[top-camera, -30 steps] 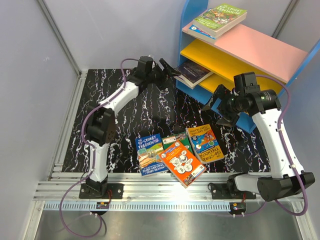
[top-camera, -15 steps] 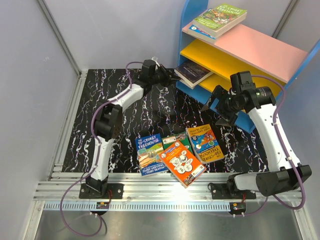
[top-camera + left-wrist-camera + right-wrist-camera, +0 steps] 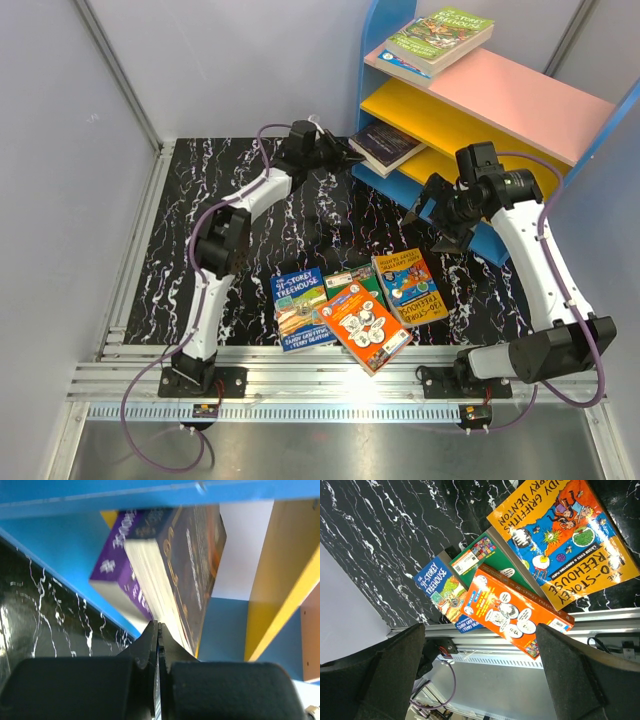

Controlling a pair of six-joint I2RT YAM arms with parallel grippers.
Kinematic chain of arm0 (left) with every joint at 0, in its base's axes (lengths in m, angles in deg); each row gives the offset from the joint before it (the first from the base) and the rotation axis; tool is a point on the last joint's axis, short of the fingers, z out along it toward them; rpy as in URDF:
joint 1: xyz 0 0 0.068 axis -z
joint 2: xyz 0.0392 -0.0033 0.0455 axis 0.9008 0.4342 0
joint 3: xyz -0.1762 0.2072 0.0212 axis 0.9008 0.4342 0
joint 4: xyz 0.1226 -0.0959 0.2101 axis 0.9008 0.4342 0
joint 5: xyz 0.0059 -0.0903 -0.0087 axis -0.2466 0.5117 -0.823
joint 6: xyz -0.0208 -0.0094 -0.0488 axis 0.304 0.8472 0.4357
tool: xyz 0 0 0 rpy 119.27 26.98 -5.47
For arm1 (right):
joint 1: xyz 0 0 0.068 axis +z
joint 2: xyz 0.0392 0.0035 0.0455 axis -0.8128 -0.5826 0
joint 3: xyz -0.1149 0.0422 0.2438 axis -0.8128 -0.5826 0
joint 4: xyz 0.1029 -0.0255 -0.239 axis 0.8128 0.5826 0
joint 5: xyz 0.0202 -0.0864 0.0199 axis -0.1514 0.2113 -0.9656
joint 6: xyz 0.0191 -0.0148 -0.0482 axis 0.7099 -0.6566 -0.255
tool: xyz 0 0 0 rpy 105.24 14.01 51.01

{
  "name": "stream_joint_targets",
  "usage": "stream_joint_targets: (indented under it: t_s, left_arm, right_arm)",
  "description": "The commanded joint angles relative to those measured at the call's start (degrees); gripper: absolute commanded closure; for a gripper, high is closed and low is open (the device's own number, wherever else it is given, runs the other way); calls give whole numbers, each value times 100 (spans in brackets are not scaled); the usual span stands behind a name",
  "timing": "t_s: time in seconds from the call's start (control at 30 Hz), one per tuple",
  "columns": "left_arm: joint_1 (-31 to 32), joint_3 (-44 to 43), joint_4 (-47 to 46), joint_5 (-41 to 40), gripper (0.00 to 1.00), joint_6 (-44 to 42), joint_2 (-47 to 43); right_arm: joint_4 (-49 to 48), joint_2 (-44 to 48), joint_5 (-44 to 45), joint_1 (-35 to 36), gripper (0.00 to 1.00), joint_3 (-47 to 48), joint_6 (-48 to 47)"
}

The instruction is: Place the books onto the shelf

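On the black marbled table [image 3: 165, 200], a blue book [image 3: 300, 308] was seen lying flat at the left end of a loose cluster near the front rail. The left gripper [image 3: 342, 152] was held far forward at the shelf front, its jaws pressed together with nothing between them. In the left wrist view the closed tips were placed just below the page edge of a dark book [image 3: 192, 555], which was stacked on a purple book [image 3: 117, 555]; contact with the pages appeared likely but could not be confirmed. That pair was lodged on the lower yellow board [image 3: 440, 165], jutting out over its front edge.

Further right in the cluster, a green book [image 3: 350, 280] was partly covered by an orange book [image 3: 368, 325], and a yellow book [image 3: 408, 285] was laid beside them, overlapping the green one's edge.

The right gripper [image 3: 437, 224] was held above the table just beside the shelf's blue frame, its jaws spread wide and empty, with the four table books framed between its fingers in the right wrist view. The shelf [image 3: 385, 45] was set at the back right, and a small stack topped by a green cover [image 3: 440, 38] was resting on its pink top board [image 3: 520, 95].
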Motion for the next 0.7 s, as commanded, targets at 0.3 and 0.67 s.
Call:
stream_joint_targets:
  t_s: [0.3,0.67]
  left_arm:
    - [48,-797,-265,-40,100,135,631]
    - [39,-1370,-554,-66,100,487,810]
  right_arm:
    - [26,-225,161,-309,0,166,-306]
    - [17,-331,91,-502,0,184,-412]
